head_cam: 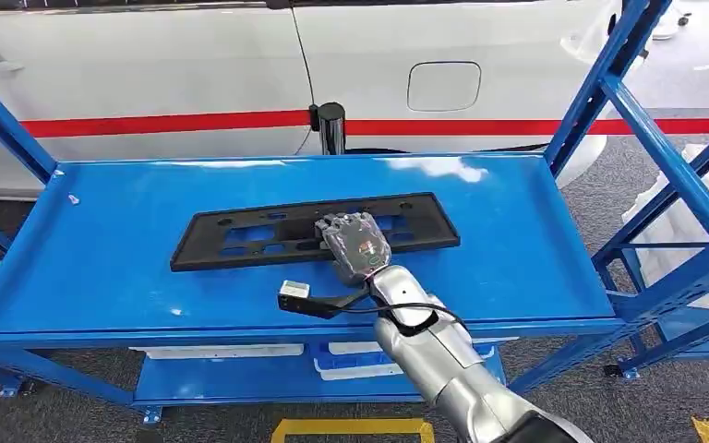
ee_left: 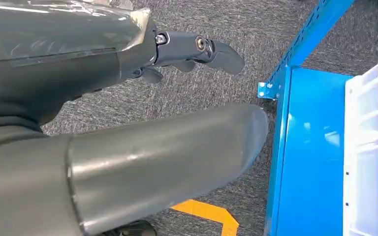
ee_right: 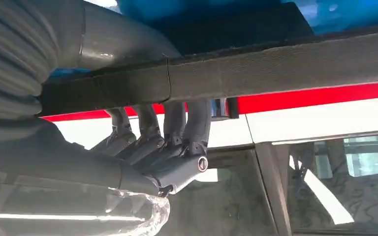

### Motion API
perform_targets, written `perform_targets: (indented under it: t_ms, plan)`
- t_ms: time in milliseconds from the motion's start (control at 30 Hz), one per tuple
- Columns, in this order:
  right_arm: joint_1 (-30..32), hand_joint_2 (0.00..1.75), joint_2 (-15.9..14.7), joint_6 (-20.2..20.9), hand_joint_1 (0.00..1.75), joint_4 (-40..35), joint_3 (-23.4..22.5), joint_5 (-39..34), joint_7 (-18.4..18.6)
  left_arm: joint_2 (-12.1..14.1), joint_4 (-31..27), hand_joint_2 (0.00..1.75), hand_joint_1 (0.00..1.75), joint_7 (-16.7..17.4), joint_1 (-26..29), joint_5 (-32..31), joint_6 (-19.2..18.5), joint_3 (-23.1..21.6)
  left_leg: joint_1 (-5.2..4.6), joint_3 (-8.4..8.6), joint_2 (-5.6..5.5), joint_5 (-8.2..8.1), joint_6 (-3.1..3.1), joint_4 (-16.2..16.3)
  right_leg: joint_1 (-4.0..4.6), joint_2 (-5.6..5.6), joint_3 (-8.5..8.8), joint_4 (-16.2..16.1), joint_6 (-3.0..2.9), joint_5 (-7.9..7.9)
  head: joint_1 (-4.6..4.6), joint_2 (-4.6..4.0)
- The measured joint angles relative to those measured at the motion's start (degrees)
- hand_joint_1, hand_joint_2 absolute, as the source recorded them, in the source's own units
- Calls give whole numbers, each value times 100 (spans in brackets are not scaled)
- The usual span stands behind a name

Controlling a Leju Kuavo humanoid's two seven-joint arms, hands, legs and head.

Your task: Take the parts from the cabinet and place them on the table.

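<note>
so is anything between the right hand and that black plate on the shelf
Nothing visible does. The right hand lies on the middle of the black plate on the blue shelf, and the right wrist view shows its fingers against the plate's edge. The white car behind the rack is clear of both.

A car workshop: blue steel shelving (head_cam: 480, 314) in the foreground, a white car (head_cam: 240, 65) across the top, grey carpet floor (head_cam: 609, 175).
</note>
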Motion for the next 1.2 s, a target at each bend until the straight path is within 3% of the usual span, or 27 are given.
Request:
perform_targets:
  t_ms: [233, 433, 600, 967, 1200]
  plan:
    - [83, 175, -39, -15, 175, -276, -22, 55, 33, -7, 0, 0, 0, -225, 3, 50, -98, 11, 0, 0, -1, 0, 0, 0, 0, 0, -3, 0, 0, 0, 0, 0]
    - [141, 175, -293, 133, 175, -1535, -306, 144, 138, -7, 0, 0, 0, -199, 5, -120, -57, -2, 0, -8, -1, 1, 1, 1, -3, 0, -8, 0, 0, 0, 0, 0]
    - [-191, 175, -564, 214, 175, -2332, -546, 107, 166, -5, 0, 0, 0, -188, 6, -190, -153, -52, -1, -7, 0, 1, 2, 2, -11, 1, -8, 0, 1, 1, 0, 0]
    - [-531, 175, -931, 114, 175, -3208, -634, -258, 136, -7, 0, 0, 0, -181, 1, -251, -72, -81, -2, -7, 1, 1, 2, 3, -10, 2, -9, 0, 1, 1, 0, 0]
    - [-564, 175, -992, 0, 175, -3469, -570, -405, 66, -9, 0, 0, 0, -254, 2, -236, -74, -79, -1, -8, 1, 1, 2, 2, -10, 2, -8, 1, 1, 1, 0, 0]
